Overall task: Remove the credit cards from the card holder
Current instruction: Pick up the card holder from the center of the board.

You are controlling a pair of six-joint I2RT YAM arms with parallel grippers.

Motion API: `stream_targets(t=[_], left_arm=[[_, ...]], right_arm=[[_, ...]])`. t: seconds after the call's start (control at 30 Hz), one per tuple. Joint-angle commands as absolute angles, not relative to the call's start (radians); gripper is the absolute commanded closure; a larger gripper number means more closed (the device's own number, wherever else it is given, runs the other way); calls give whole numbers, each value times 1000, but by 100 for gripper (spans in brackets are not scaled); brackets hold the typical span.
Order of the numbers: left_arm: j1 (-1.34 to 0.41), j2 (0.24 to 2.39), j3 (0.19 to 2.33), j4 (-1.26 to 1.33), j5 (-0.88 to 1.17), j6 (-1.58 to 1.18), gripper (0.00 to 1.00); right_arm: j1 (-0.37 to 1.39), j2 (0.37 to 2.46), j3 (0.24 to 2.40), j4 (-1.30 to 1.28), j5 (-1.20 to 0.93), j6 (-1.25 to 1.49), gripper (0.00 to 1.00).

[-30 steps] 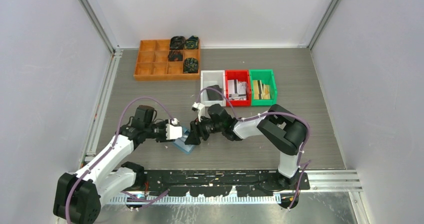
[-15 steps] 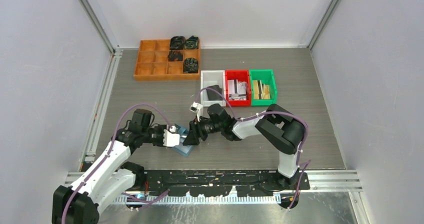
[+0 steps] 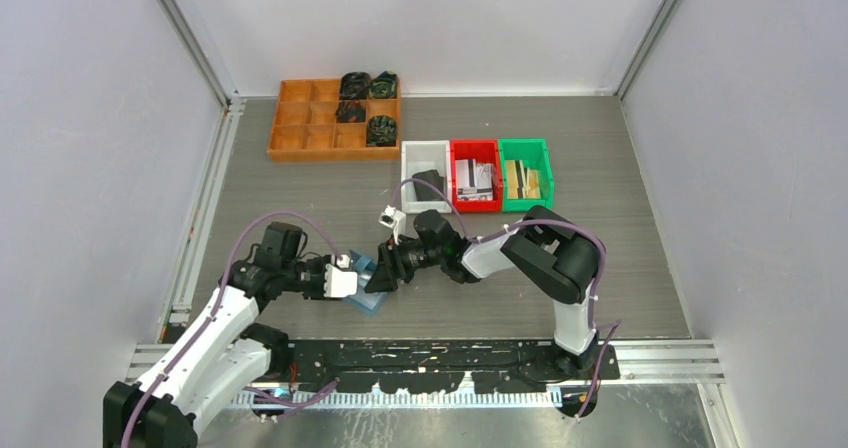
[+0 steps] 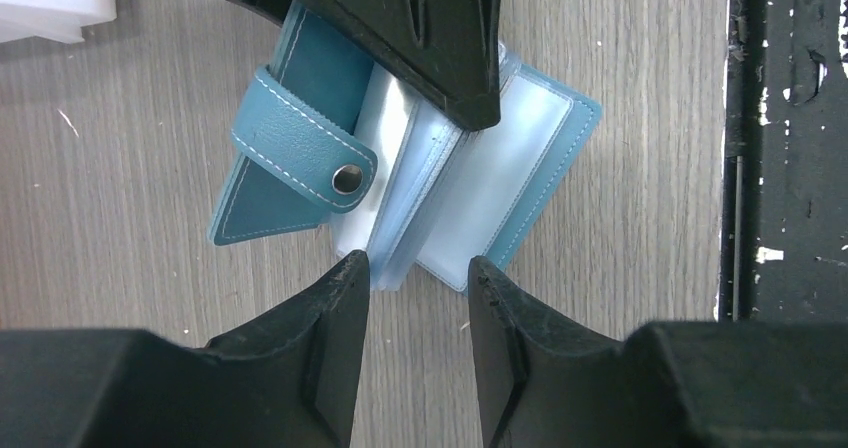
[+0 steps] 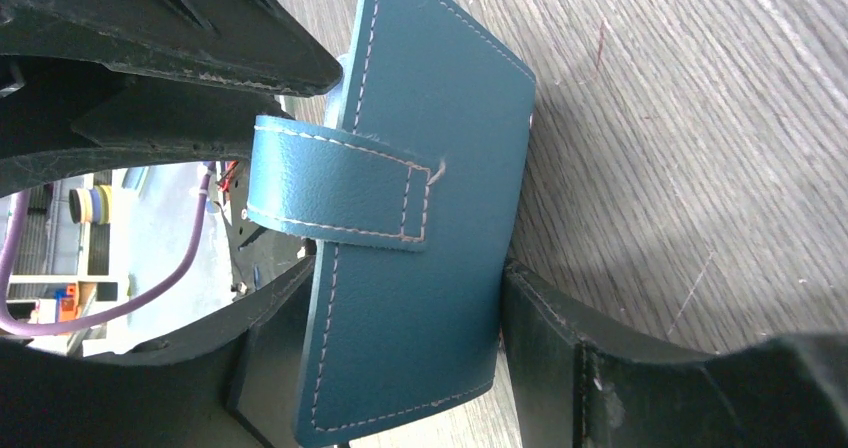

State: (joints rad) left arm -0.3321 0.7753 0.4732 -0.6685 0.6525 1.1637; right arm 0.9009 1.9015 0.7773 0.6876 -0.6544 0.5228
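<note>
The light blue card holder (image 3: 369,299) lies open on the table between my two grippers. In the left wrist view its pale clear sleeves (image 4: 480,183) fan out and its snap strap (image 4: 300,153) hangs to the left. No credit card shows plainly in the holder. My left gripper (image 4: 415,273) is open and empty, its tips just short of the sleeves' near edge. My right gripper (image 5: 405,288) holds the holder's raised cover (image 5: 420,108) across its width, both fingers touching its edges. One right finger (image 4: 440,48) presses by the sleeves.
An orange compartment tray (image 3: 300,133) with dark items stands at the back left. White (image 3: 408,163), red (image 3: 455,168) and green (image 3: 548,168) bins sit behind the right arm. A black rail (image 4: 780,168) runs along the near table edge.
My left gripper has shifted slightly toward the near edge and its elbow has dropped back. The right gripper and the holder have stayed in place.
</note>
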Motion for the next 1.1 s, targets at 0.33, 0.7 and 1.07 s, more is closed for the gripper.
stream_targets(t=[0.33, 0.7, 1.07], left_arm=[[-335, 864, 579, -587, 693, 974, 59], [-338, 784, 423, -343, 616, 1016, 60], [-357, 799, 399, -352, 592, 1024, 60]], right_arm=[[894, 1905, 811, 799, -686, 560, 37], [882, 1931, 826, 833, -737, 614, 36], [865, 1937, 833, 842, -764, 644, 31]])
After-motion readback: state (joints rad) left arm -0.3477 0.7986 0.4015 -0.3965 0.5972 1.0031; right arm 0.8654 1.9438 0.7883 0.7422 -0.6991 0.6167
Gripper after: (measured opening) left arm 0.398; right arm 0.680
